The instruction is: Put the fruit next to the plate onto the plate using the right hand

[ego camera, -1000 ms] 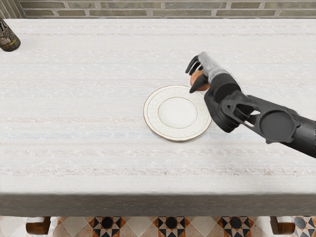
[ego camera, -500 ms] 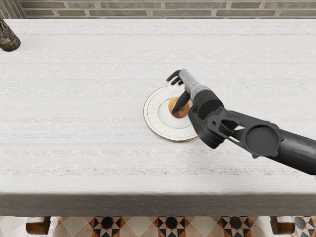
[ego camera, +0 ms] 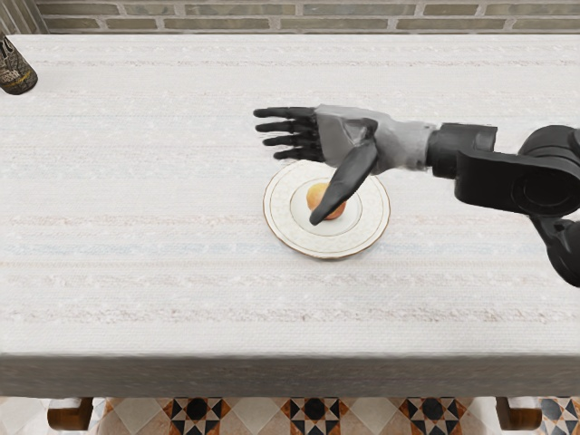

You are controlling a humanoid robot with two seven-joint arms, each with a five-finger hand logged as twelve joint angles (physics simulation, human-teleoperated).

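A pale, cloth-covered table fills most of the head view. A strip of brick wall is seen behind its far edge, and patterned floor tiles are seen below its near edge.

The right arm is brought in from the picture's right edge, dark at the forearm and grey toward the wrist. The right hand is held above the far side of the plate, palm turned down and inward. Its 4 fingers are stretched out toward the left and spread apart, and nothing is gripped by them. The thumb is pointed down and forward across the plate; whether its tip touches the fruit cannot be told.

1 white plate with a thin darker rim lies flat near the middle of the table. 1 small orange fruit sits on the plate's inner well, partly crossed by the thumb.

A small dark object stands at the table's far left corner, well apart from the plate.
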